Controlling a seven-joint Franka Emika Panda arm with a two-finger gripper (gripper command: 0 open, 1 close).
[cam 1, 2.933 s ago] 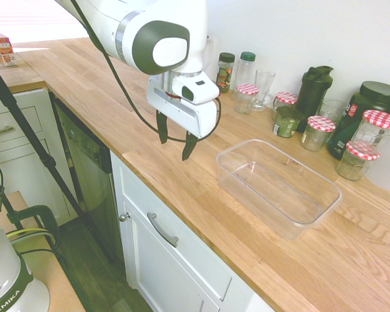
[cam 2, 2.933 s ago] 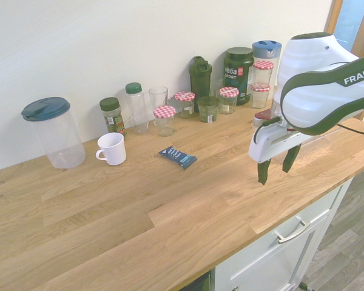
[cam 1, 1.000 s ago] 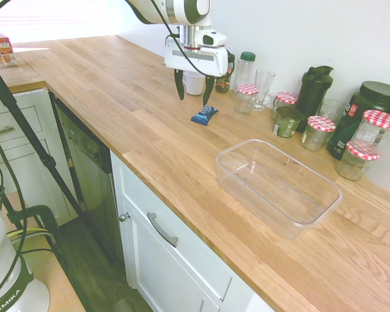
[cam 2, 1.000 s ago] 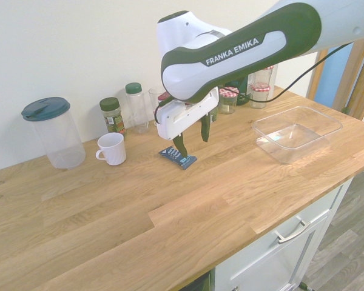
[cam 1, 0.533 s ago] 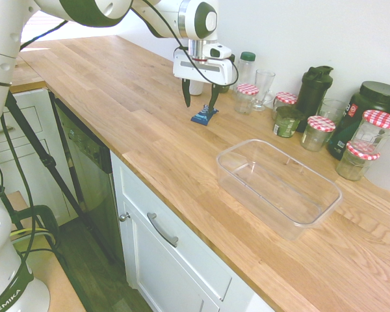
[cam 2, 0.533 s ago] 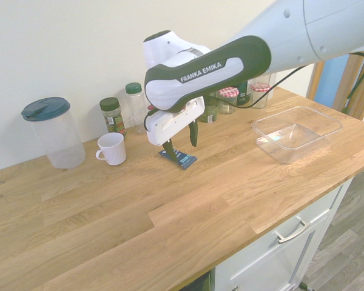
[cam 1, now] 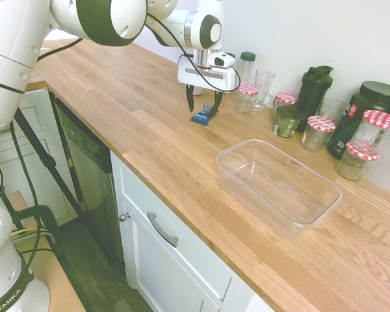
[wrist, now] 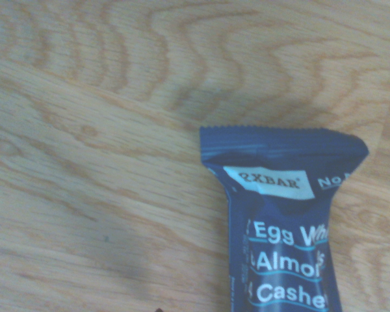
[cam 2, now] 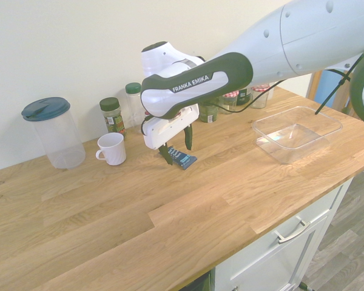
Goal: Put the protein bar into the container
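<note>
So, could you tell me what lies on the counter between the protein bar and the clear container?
Nothing: in the first exterior view, only bare wooden counter runs from the protein bar to the container. The second exterior view shows the same.

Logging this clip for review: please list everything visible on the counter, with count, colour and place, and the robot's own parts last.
protein bar: one, blue wrapper, flat on the countertop under the gripper
container: one, clear plastic tub, empty, near the counter's front edge
red-checked-lid jars: at least five, glass, along the wall
shaker bottle: one, dark green, by the wall
supplement tub: one, dark green with black lid, by the wall
drinking glasses: at least two, clear, by the wall
spice jars: two, one dark-lidded, one green-lidded
mug: one, white, beside the spice jars
pitcher: one, clear with blue lid, furthest from the container
countertop: one, light wood
gripper: one, white with dark fingers, open, pointing down just over the bar
</note>
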